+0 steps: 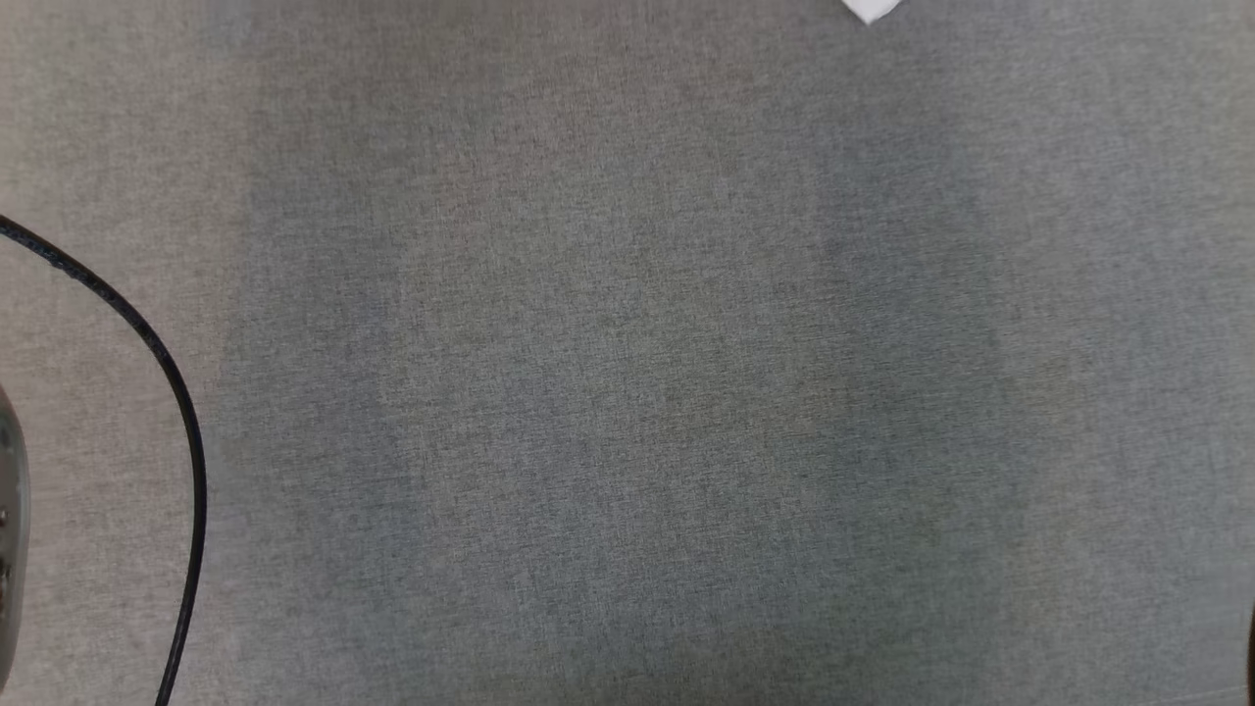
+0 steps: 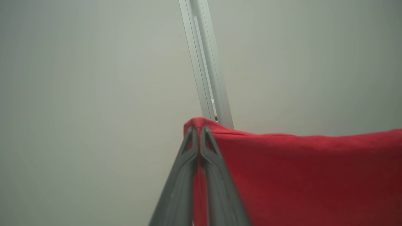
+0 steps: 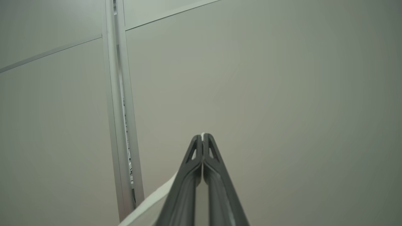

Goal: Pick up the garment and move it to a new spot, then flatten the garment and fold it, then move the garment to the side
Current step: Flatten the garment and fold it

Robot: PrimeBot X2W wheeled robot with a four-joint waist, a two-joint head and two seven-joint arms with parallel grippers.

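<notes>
In the left wrist view my left gripper (image 2: 198, 128) is shut on the top corner of the red garment (image 2: 301, 175). The garment's upper edge runs taut from the fingertips to the right, and the cloth hangs below it in front of a pale wall. My right gripper (image 3: 203, 135) is shut too, with a thin white sliver of cloth pinched between its tips. A white cloth edge (image 3: 150, 202) runs from those fingers down to the lower left. Whether this white cloth belongs to the red garment I cannot tell.
The head view looks down on a grey woven table cover (image 1: 627, 392). A black cable (image 1: 186, 422) curves along its left side beside a grey rounded part (image 1: 10, 529). A small white corner (image 1: 871, 10) pokes in at the top edge. Aluminium wall rails (image 2: 205, 62) (image 3: 121, 110) stand behind both grippers.
</notes>
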